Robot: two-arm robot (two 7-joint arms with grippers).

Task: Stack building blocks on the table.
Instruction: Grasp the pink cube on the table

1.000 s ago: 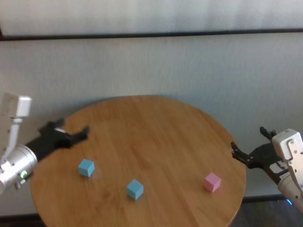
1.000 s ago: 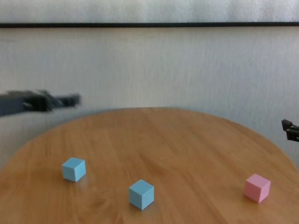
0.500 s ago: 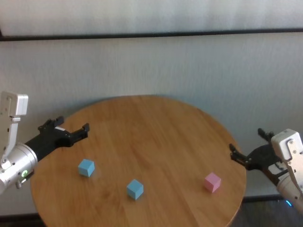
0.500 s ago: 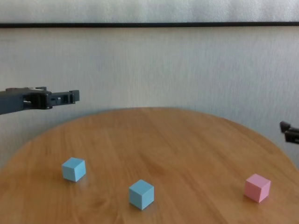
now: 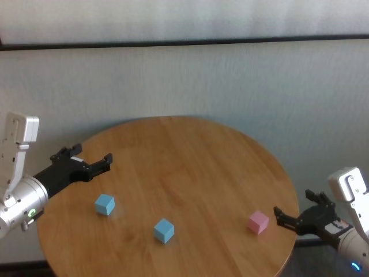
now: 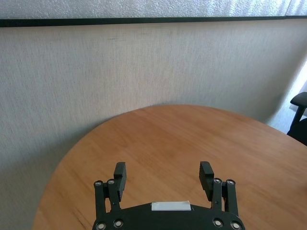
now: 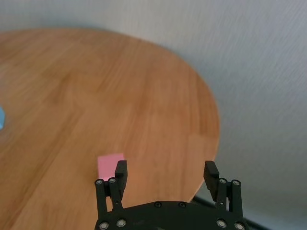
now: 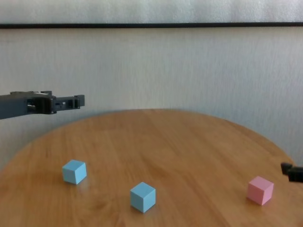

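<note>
Three building blocks lie apart on the round wooden table [image 5: 179,150]: a light blue one [image 5: 104,204] at the left, another light blue one [image 5: 164,230] near the front middle, and a pink one [image 5: 259,221] at the right. My left gripper [image 5: 91,157] hovers open above the table's left edge, behind the left blue block [image 8: 74,171]. My right gripper [image 5: 296,210] is open and low at the table's right edge, just right of the pink block [image 7: 110,165]. Neither gripper holds anything.
A pale textured wall [image 5: 184,81] with a dark rail stands close behind the table. In the left wrist view a dark chair part [image 6: 300,101] shows beyond the table's far side.
My right gripper has dropped lower and come in toward the pink block. My left gripper has shifted slightly forward over the table's left edge. The blocks have not moved.
</note>
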